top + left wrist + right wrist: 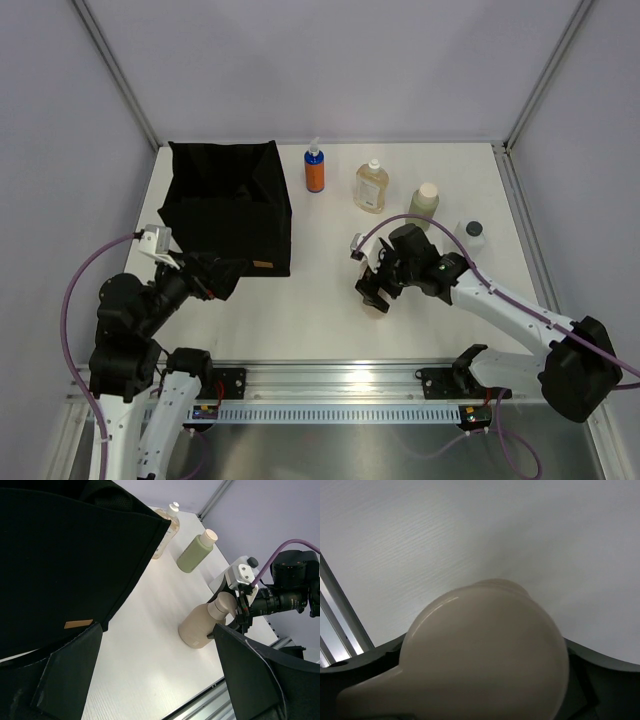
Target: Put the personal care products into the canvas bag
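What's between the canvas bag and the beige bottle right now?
Nothing. Only bare white table lies between the canvas bag and the beige bottle. This is clearest in the left wrist view, and the top view agrees.

Canvas bag (pixel 228 205): black fabric, standing upright at the table's far left, mouth open upward, small tan label low on its near side.

Far row, left to right, all upright and apart from one another:
- Orange bottle (pixel 314 172), white spray top, just right of the bag.
- Clear amber bottle (pixel 371 188), white cap.
- Pale green bottle (pixel 424 203), cream cap.
- Small dark-capped bottle (pixel 472 232); body colour unclear.

Beige bottle (pixel 202 625): tan cap, rounded shoulders, standing near table centre, nearer than the row; mostly hidden from above.
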Motion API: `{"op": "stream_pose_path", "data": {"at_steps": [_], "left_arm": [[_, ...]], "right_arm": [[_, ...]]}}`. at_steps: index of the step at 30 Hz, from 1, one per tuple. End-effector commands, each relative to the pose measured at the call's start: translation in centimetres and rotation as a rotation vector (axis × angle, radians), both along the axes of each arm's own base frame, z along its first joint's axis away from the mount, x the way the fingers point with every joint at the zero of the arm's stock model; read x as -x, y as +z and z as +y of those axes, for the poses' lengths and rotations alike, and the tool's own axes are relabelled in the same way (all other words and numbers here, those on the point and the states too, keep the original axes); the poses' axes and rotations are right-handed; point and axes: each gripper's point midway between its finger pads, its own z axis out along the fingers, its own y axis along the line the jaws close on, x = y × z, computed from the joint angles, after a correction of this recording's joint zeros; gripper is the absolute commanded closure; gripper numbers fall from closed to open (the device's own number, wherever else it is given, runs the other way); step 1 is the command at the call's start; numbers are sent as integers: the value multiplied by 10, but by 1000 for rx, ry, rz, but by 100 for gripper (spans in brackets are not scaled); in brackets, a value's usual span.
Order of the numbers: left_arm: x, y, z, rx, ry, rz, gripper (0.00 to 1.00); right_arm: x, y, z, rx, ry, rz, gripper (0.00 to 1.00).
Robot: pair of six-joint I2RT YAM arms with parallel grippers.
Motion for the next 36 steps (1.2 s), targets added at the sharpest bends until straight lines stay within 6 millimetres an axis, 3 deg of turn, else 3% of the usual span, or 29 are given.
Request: {"op": "stream_pose_path", "data": {"at_steps": [1, 7, 11, 14, 21, 26, 30, 36], "left_arm": [[2, 8, 0, 3, 0, -30, 1], [1, 7, 0, 14, 0, -21, 1], [2, 7, 0, 14, 2, -19, 1], [1, 6, 0, 15, 6, -17, 1], [-1, 7, 0, 25, 6, -18, 1], [-2, 8, -3, 41, -8, -13, 1], [1, 13, -3, 45, -10, -25, 1], [4, 15, -4, 44, -18, -31, 1]], "right_arm": [[-2, 27, 17, -78, 99, -87, 5], [-4, 38, 20, -132, 102, -134, 1], [-24, 43, 18, -169, -109, -117, 0], [-26, 44, 14, -172, -157, -113, 1], [-9, 38, 0, -118, -129, -90, 2], [-1, 41, 2, -129, -103, -65, 19], [-1, 32, 3, -97, -90, -27, 28], [13, 21, 3, -47, 23, 21, 17]]}}
